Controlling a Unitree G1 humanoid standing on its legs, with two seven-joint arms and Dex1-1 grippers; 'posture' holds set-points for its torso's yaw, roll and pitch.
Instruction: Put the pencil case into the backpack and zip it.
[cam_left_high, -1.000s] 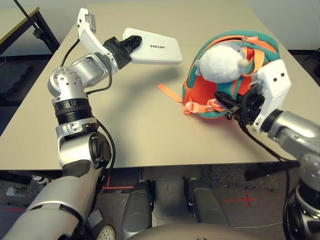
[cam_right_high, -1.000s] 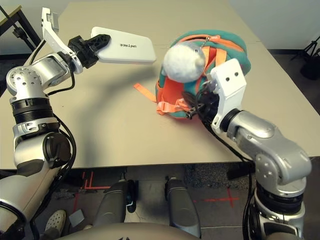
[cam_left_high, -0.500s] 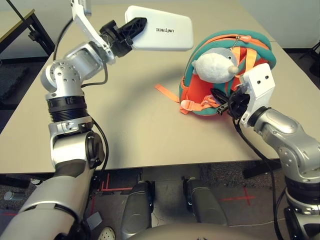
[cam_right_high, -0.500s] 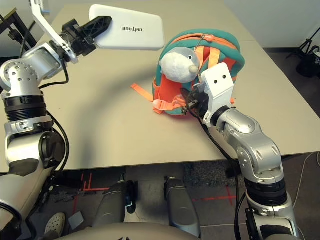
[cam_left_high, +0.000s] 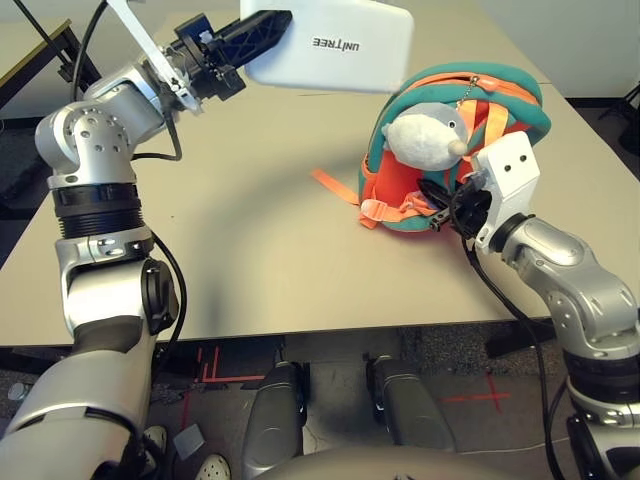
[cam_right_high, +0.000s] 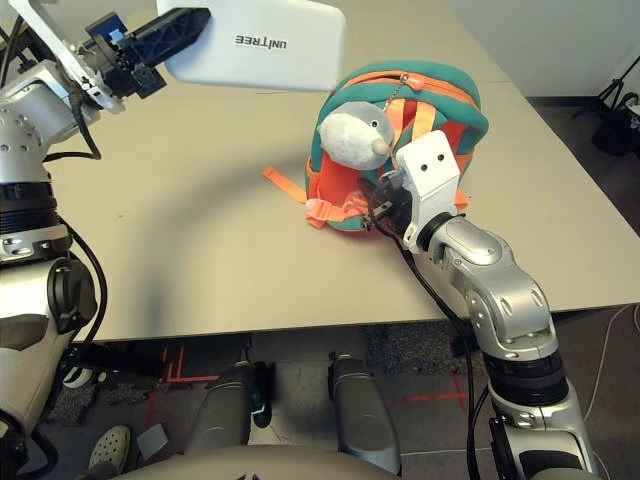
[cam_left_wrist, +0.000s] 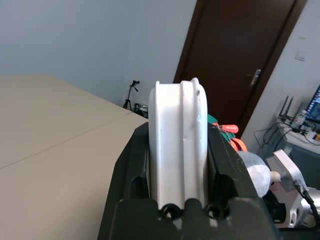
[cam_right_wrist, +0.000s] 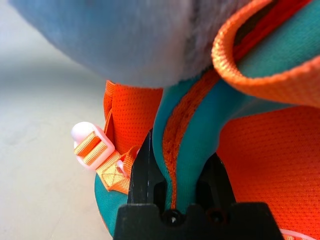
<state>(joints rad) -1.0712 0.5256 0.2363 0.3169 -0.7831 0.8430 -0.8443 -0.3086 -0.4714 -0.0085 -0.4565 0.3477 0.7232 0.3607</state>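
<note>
Left gripper (cam_left_high: 262, 38) clamped on pencil case (cam_left_high: 330, 45), arm raised; right gripper (cam_right_wrist: 175, 185) low, clamped on backpack (cam_right_wrist: 265, 165) strap (cam_right_wrist: 187, 135).

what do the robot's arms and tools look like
Silver, rounded arm segments with black ribbed bands and loose black cables. White angular brackets sit near the wrists, the right one marked with two dark dots. Both the left tool and right tool are black, two-fingered.

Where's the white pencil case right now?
In the left eye view, the pencil case is up at the far left-middle, gripped in the robot's left claw, beside the backpack.
</note>
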